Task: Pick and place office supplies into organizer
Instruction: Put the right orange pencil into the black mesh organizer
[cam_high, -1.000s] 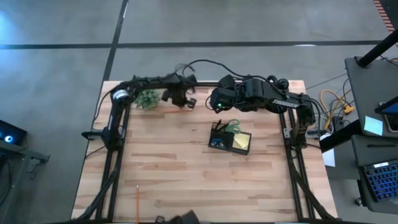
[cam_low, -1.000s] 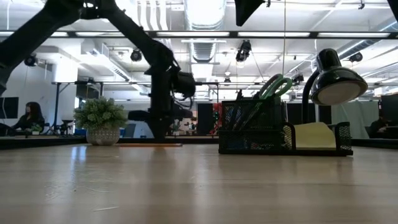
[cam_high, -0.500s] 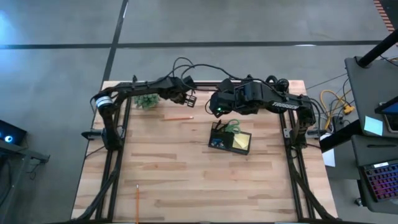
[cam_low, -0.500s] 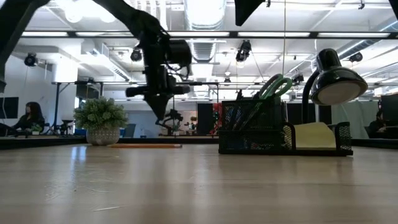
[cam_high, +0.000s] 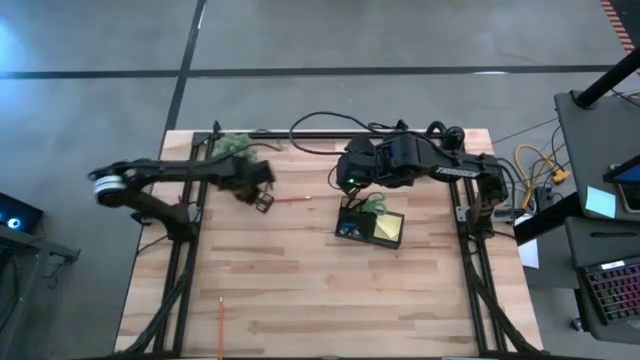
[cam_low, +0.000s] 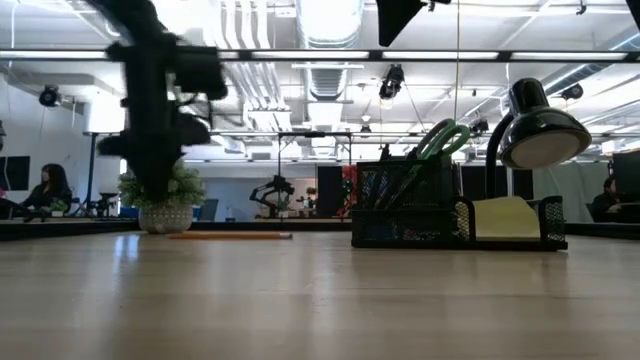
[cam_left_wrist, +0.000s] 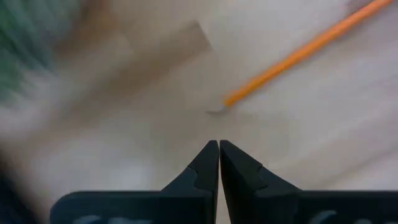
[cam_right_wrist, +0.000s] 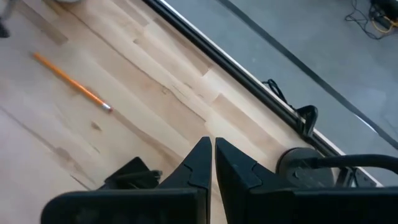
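Tabletop pencil lies uncovered; closed, empty left gripper has swung leftward.

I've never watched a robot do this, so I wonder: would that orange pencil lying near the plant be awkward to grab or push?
Probably a bit. The orange pencil is thin and lies flat on the table, so fingers have little to catch. It looks rigid, so it shouldn't bend. Being slim and likely light, a nudge might make it roll or skid.

a white brand name on the right arm, no other readable text, no other labels, no numbers, no signs
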